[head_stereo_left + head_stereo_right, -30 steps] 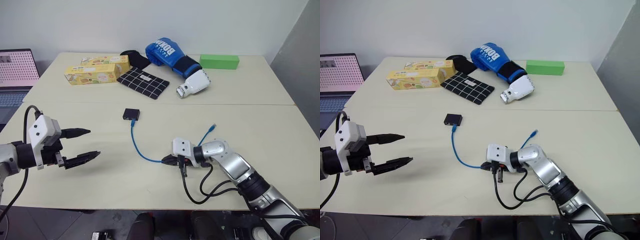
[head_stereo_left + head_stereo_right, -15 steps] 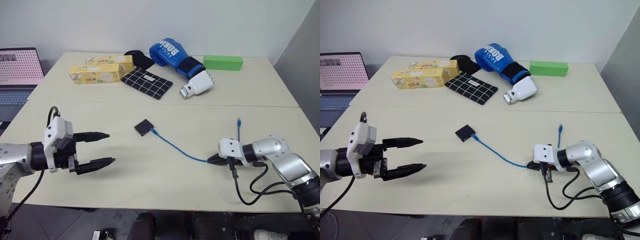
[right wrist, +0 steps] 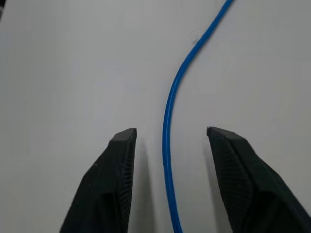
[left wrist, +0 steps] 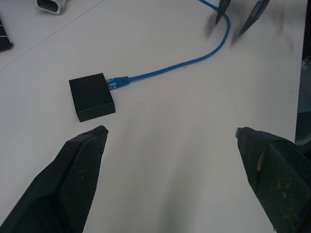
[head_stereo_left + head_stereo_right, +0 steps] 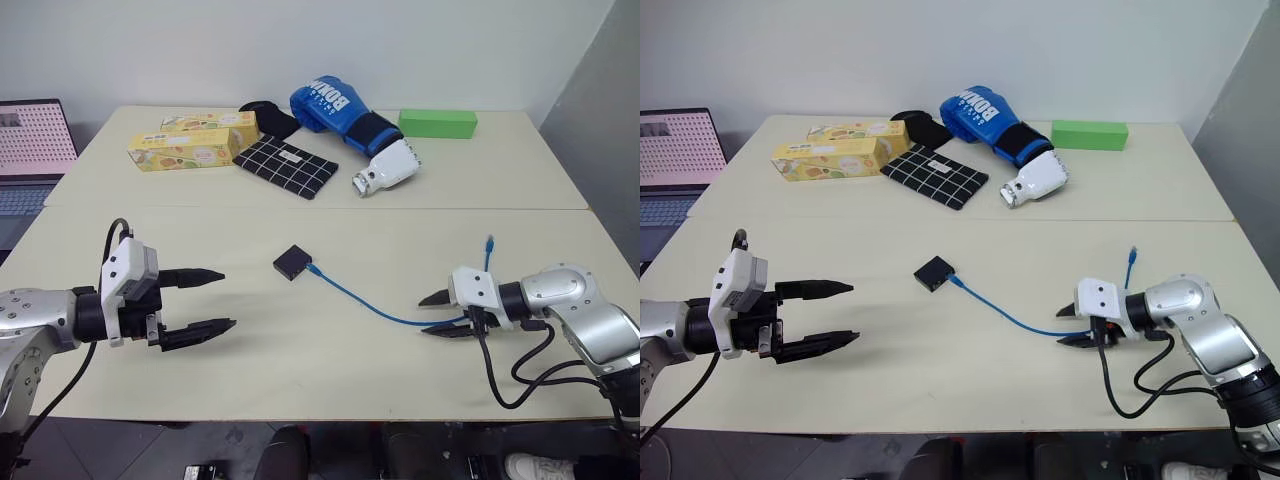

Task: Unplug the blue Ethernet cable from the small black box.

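The small black box lies flat near the middle of the table. The blue Ethernet cable is plugged into its right side. From there the cable runs across the table to my right gripper. Its free plug lies just beyond that wrist. My right gripper is open, and the cable lies loose between its fingers. My left gripper hovers open to the left of the box, pointing toward it with nothing between its fingers. In the left wrist view the box sits ahead of that gripper.
At the back of the table lie two yellow cartons, a black white-gridded cloth, a blue and white boxing glove and a green block. A laptop stands off the left edge. A seam crosses the table.
My right gripper pulled the cable to the right, dragging the box a little nearer and rightward. It has now opened and let the cable go. The left gripper has moved a little to the right.
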Tool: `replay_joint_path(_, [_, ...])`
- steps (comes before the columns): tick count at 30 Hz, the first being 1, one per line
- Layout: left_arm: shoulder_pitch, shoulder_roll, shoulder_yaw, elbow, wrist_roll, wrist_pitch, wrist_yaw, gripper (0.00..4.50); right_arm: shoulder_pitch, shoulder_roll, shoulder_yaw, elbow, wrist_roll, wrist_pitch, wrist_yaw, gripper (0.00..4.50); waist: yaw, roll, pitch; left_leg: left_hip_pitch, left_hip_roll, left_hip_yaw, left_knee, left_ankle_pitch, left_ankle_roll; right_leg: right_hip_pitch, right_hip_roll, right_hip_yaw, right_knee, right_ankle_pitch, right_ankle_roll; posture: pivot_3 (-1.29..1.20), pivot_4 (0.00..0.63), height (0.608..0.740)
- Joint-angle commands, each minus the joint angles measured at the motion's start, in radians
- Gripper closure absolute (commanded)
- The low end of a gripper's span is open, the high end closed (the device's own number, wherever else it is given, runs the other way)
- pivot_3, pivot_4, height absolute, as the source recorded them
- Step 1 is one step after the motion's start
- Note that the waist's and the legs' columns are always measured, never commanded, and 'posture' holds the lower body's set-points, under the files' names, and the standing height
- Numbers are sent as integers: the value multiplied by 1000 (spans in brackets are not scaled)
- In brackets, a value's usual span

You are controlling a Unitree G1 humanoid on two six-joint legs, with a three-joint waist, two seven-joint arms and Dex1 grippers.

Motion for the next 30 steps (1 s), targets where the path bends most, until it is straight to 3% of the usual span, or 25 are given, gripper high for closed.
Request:
replay_joint_path(1, [9, -2, 40, 17, 6, -11, 13, 0, -54, 179, -4, -64, 35, 132, -199, 1362, -2, 0, 0, 0, 0, 0, 0, 0, 0, 0, 0, 0, 0, 0, 0, 0, 150, 740])
replay_joint_path(6, [-1, -11, 31, 56, 29, -31, 33, 0, -133, 483, 105, 52, -90, 184, -469, 1362, 0, 0, 0, 2, 0, 0, -1, 0, 0, -1, 1, -1, 5, -1, -3, 0, 150, 740])
replay_joint_path(11, [-18, -15, 21, 75, 43, -41, 45, 0, -203, 688, 175, 260, -180, 145, -618, 1362, 0, 0, 0, 1, 0, 1, -1, 0, 0, -5, 1, 1, 8, -2, -3, 0, 150, 740])
replay_joint_path(19, [-8, -16, 38, 59, 43, -34, 56, 0, -256, 751, 144, 495, -229, 69, -690, 1362, 1, -1, 0, 1, -1, 3, -1, 0, 0, -5, 1, 2, 8, -2, -3, 0, 150, 740])
replay_joint_path(22, [-5, -20, 42, 57, 43, -34, 65, 0, -250, 754, 146, 500, -229, 68, -683, 1838, -1, -1, 0, 1, 0, 4, -1, 0, 0, -6, 1, 3, 8, -2, -3, 0, 150, 740])
replay_joint_path(30, [-18, -30, 37, 85, 45, -9, 115, 0, -227, 772, 168, 461, -242, 72, -676, 3814, -11, -1, 0, 2, 0, 4, -2, 0, 0, -6, 1, 2, 9, -2, -3, 0, 150, 740])
